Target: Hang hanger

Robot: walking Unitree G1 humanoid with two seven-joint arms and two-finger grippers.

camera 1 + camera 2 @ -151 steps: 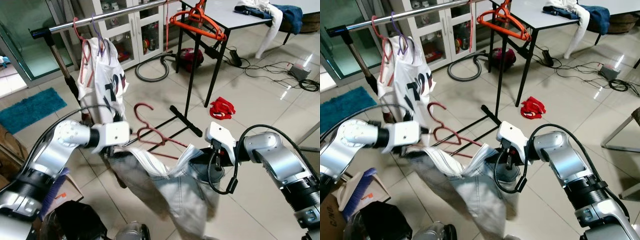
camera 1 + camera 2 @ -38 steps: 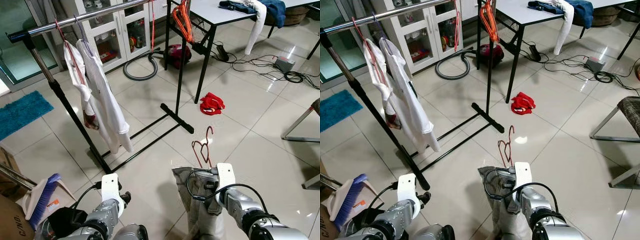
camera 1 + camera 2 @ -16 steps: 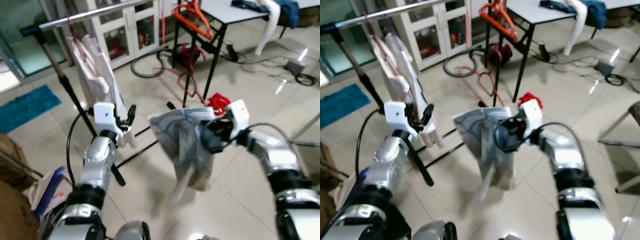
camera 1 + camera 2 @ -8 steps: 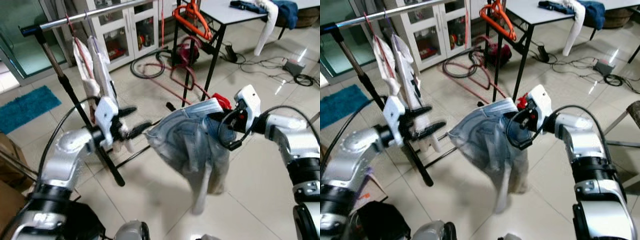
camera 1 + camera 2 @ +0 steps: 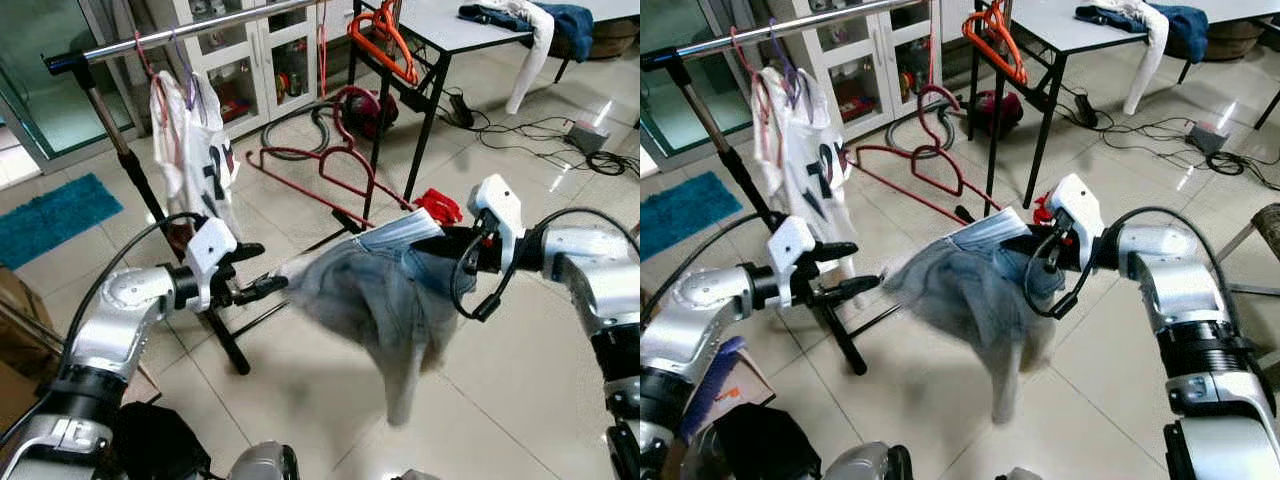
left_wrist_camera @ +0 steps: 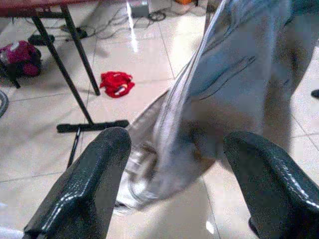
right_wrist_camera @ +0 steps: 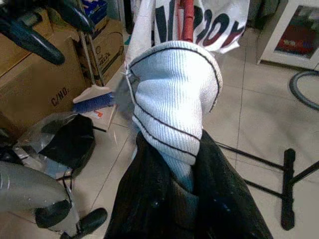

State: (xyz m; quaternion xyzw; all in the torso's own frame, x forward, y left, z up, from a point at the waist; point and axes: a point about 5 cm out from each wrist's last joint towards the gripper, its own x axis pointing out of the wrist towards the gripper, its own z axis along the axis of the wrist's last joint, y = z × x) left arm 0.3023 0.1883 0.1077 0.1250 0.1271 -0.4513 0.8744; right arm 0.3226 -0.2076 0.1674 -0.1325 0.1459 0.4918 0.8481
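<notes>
I am holding the jeans [image 5: 385,285] clamped in my right tool [image 5: 1040,250], now swinging leftward toward my left tool [image 5: 262,270], which is reaching with fingers wide. The red hanger [image 5: 330,170], now clearly above them, is lying long-axis sideways, hook pointing toward the rail [image 5: 190,28].

- The right gripper [image 5: 462,250] pinches the waistband of blurred grey jeans [image 5: 385,295] on a red hanger [image 5: 330,170].
- The left gripper [image 5: 262,272], fingers parted, sits just left of the jeans.
- A white shirt [image 5: 200,155] hangs on the rail [image 5: 190,28].
- Orange hangers [image 5: 385,35] hang at the table's [image 5: 470,30] edge.
- A red cloth [image 5: 438,206] lies on the floor.
</notes>
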